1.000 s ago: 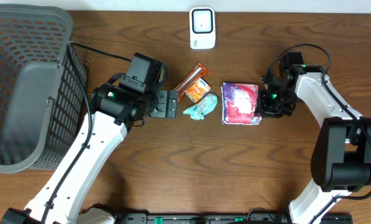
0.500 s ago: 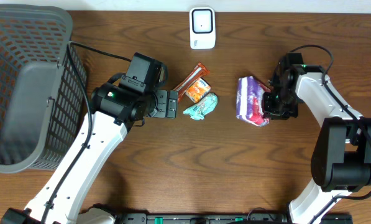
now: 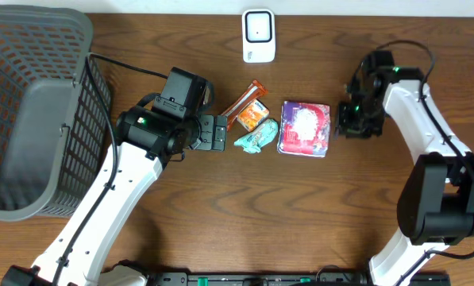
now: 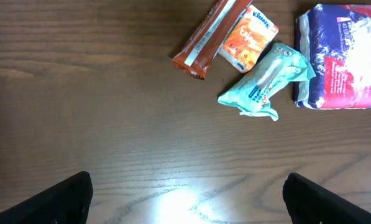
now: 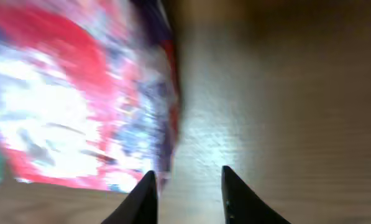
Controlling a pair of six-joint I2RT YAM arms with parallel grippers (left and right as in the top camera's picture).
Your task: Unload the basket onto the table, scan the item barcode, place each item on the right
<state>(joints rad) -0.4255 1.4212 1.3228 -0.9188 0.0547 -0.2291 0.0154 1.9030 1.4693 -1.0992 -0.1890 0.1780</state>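
Overhead view: the purple-and-red package (image 3: 305, 129) lies flat on the wooden table (image 3: 221, 214), right of centre, below and to the right of the white scanner (image 3: 258, 36) that stands at the far edge. The right gripper (image 3: 348, 127) sits just beside the package's right edge; this view does not show whether the two touch. Left of the package lie three smaller items close together: a teal pack (image 3: 256, 136), an orange Kleenex pack (image 3: 253, 116) and a brown bar wrapper (image 3: 244, 103). The left gripper (image 3: 218, 133) points at this group from the left, near it and holding nothing. A grey mesh basket (image 3: 30, 111) occupies the left end of the table. Left wrist view: the two fingers (image 4: 61, 199) stand at the bottom corners of the frame, spread wide, with bare wood between them. The bar wrapper, Kleenex pack and teal pack lie ahead, well apart from the fingertips, and the package shows at the upper right edge. Right wrist view: the picture is blurred. The fingers (image 5: 143, 198) stand a narrow gap apart with only table surface between them, so nothing is gripped. The package fills the left half of the frame, its edge just beside the left-hand finger and outside the gap.
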